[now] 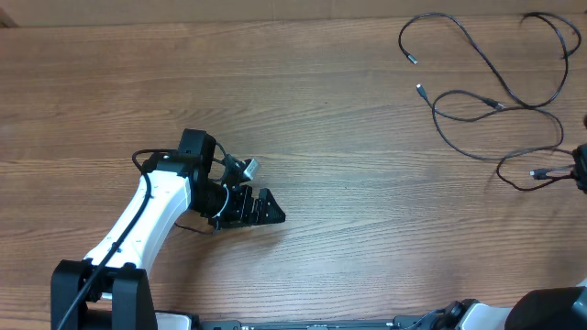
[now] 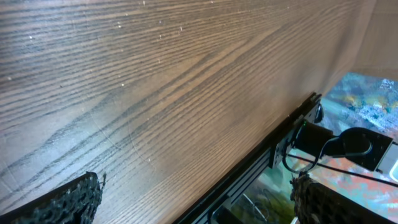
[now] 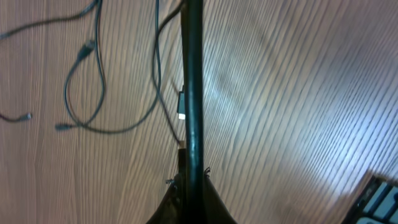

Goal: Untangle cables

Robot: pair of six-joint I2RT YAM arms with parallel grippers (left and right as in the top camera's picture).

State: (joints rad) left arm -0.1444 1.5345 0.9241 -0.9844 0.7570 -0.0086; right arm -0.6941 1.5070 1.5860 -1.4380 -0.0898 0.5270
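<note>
The cables [image 1: 496, 106] lie as loose black strands with small plug ends at the table's far right. My right gripper [image 1: 581, 170] is at the right edge, next to a plug end [image 1: 537, 172]. In the right wrist view the right gripper [image 3: 191, 177] is shut on one cable [image 3: 193, 74], which runs taut straight up from the jaws. Other strands [image 3: 66, 99] loop on the wood to its left. My left gripper [image 1: 266, 209] is at the left middle of the table, far from the cables. The left gripper [image 2: 196, 205] stands open, with bare wood and the black rail in view between its fingers [image 2: 68, 199].
The wooden table's near edge has a black rail [image 2: 267, 155], with black arm hardware [image 2: 354, 143] beyond it. The white left arm [image 1: 147, 206] reaches in from the bottom left corner.
</note>
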